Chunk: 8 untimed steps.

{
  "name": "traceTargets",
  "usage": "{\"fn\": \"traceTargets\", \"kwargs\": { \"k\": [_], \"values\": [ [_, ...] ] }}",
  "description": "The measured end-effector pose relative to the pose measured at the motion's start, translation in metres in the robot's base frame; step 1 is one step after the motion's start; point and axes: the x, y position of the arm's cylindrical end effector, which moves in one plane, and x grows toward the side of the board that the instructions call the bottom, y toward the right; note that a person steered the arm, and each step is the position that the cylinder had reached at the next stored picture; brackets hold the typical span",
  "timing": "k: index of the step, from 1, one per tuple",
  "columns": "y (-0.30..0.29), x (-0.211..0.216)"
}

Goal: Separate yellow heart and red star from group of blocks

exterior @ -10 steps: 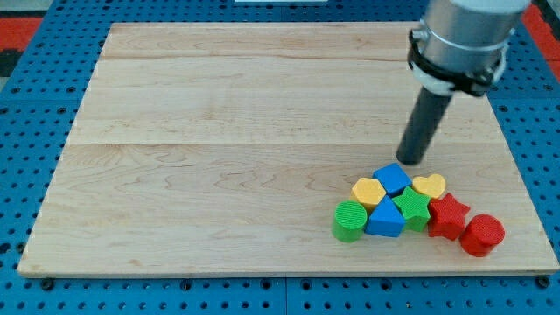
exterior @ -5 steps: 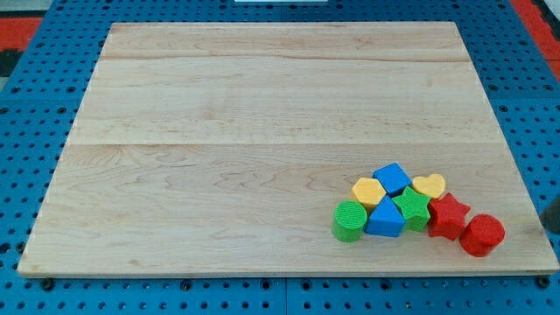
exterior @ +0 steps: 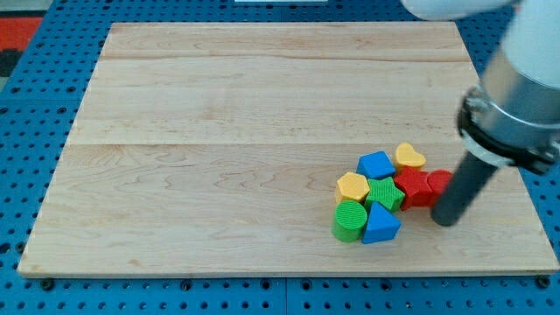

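Note:
The blocks sit in one cluster at the lower right of the wooden board (exterior: 219,131). The yellow heart (exterior: 409,157) is at the cluster's upper right, touching the blue block (exterior: 376,164). The red star (exterior: 413,187) lies just below the heart, beside a red cylinder (exterior: 440,184) on its right. My tip (exterior: 446,219) stands right of and below the red cylinder, touching or nearly touching it. A yellow hexagon-like block (exterior: 353,186), a green star (exterior: 384,192), a green cylinder (exterior: 350,220) and a blue triangle (exterior: 381,225) make up the cluster's left and lower side.
The arm's large grey body (exterior: 521,96) hangs over the board's right edge. A blue pegboard (exterior: 26,131) surrounds the board.
My tip left the spot above the cluster, went out of view, and now stands at its right. The cluster has been shoved left and upward; the red cylinder and red star moved in.

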Motion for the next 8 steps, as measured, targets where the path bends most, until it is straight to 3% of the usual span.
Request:
{"fn": "traceTargets", "kwargs": {
  "k": [4, 7, 8],
  "values": [
    [-0.019, -0.024],
    [-0.071, -0.093],
    [-0.064, -0.083]
  ]
}}
